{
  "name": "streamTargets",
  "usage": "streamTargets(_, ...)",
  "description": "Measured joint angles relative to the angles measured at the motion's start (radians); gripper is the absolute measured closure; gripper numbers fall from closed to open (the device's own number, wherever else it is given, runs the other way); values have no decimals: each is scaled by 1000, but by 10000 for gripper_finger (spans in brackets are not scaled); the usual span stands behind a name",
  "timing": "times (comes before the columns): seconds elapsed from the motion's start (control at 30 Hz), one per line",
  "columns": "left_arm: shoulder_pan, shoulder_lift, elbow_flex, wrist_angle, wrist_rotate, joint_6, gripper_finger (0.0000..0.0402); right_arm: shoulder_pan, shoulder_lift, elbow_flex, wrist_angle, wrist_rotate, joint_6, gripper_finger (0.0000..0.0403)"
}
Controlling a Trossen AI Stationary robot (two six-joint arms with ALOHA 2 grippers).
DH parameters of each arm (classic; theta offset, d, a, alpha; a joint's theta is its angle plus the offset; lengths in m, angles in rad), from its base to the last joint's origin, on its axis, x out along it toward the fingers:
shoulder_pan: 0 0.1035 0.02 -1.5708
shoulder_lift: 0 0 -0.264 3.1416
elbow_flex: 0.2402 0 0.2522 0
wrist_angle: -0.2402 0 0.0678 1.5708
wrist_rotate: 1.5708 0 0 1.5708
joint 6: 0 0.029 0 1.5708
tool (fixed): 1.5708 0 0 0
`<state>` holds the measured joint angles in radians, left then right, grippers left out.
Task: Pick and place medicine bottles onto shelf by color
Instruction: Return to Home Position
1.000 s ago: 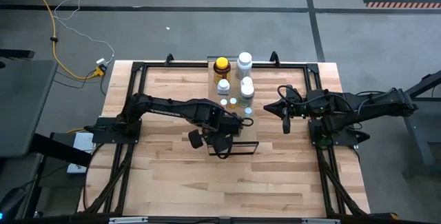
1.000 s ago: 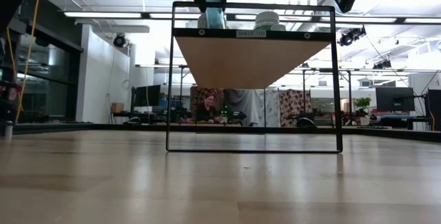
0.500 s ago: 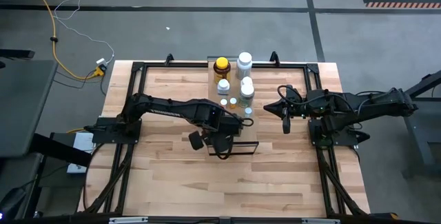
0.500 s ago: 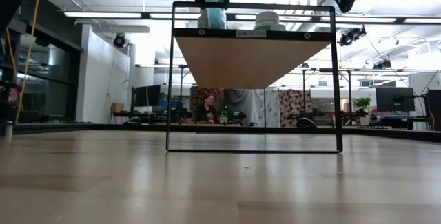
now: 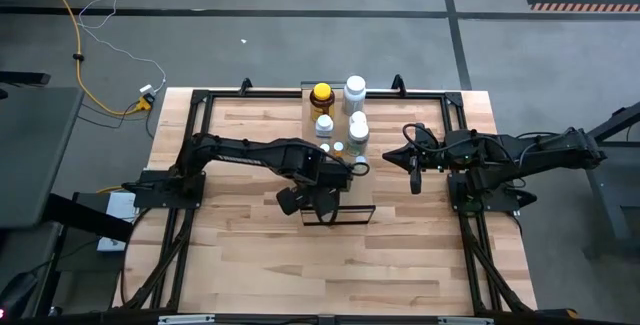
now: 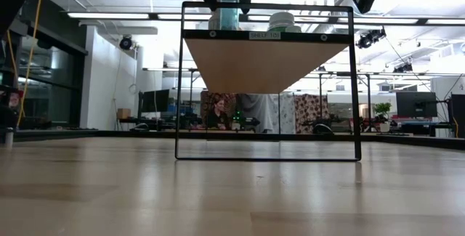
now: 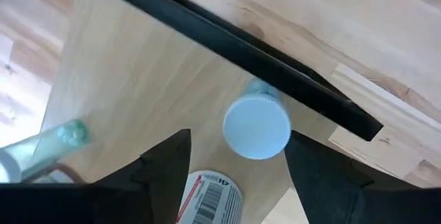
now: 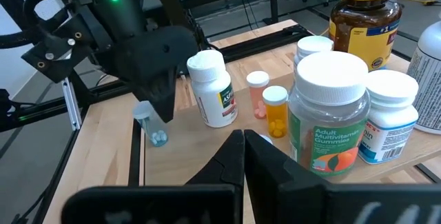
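Observation:
My left gripper (image 7: 238,172) is open above the light-wood shelf (image 5: 362,197). Its fingers stand on either side of a small clear bottle with a pale blue cap (image 7: 256,126) without touching it. This bottle stands upright on the shelf (image 8: 153,123), near its left edge (image 6: 229,9). A white labelled bottle (image 8: 213,89) stands beside it. Farther along the shelf stand the amber bottle with a yellow cap (image 8: 364,17), several white bottles (image 8: 327,107) and tiny orange ones (image 8: 275,110). My right gripper (image 5: 413,172) is shut and empty, held off the shelf's right side.
The shelf is raised on a thin black frame (image 6: 354,83) in the middle of the butcher-block table (image 5: 240,255). Its near half (image 5: 355,205) holds small bottles. A greenish clear bottle (image 7: 65,136) shows at the edge of the left wrist view. A person sits in the room behind (image 6: 216,114).
My left gripper has opened wider, staying over the shelf. The blue-capped bottle stays upright on the shelf.

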<state>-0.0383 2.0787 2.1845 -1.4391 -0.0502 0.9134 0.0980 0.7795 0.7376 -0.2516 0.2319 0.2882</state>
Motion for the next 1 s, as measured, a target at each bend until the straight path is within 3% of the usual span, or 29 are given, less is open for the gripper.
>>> streamTargets(0.73, 7, -151, 0, -25, -76, -409, 196, 0, 0, 0, 0, 0, 0, 403)
streamTargets(1.0, 64, -295, 0, -10, -18, -706, 229, 0, 0, 0, 0, 0, 3, 403)
